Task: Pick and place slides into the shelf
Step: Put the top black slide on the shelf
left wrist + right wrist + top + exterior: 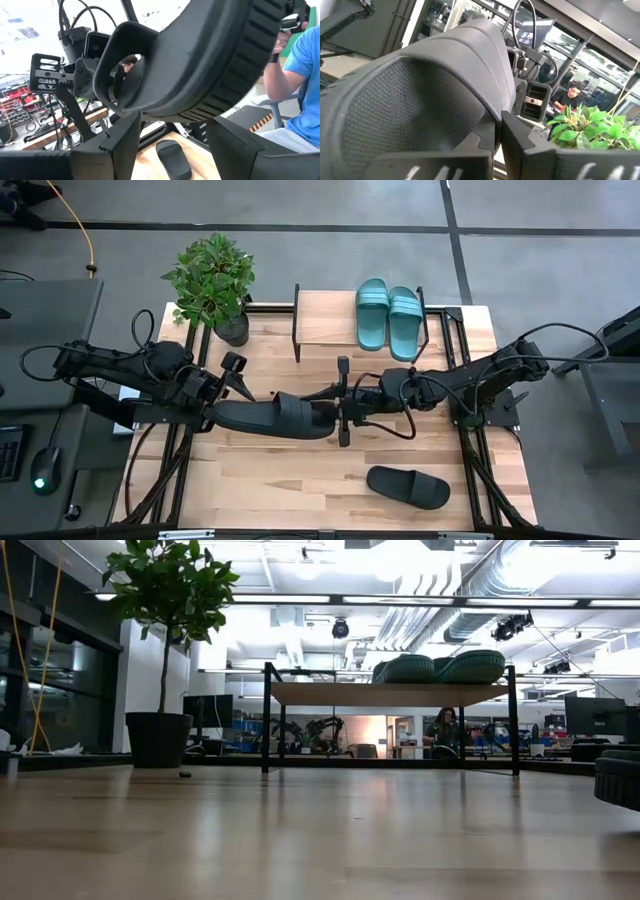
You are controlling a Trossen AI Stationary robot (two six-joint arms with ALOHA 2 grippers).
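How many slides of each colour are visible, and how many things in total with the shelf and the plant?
Teal-green slides: 2, on the shelf
Black slides: 2, one held up by right gripper, one on the table
Shelf: 1
Potted plant: 1
Total: 6

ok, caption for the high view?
Right gripper holds a black slide mid-table; teal pair already shelved.

Grey concrete floor [300,205] crossed by dark tape lines surrounds the wooden tabletop [300,480]. Potted plant [212,280] at its far corner. White ceiling ducts [480,600] above; seated person [300,85] beyond.
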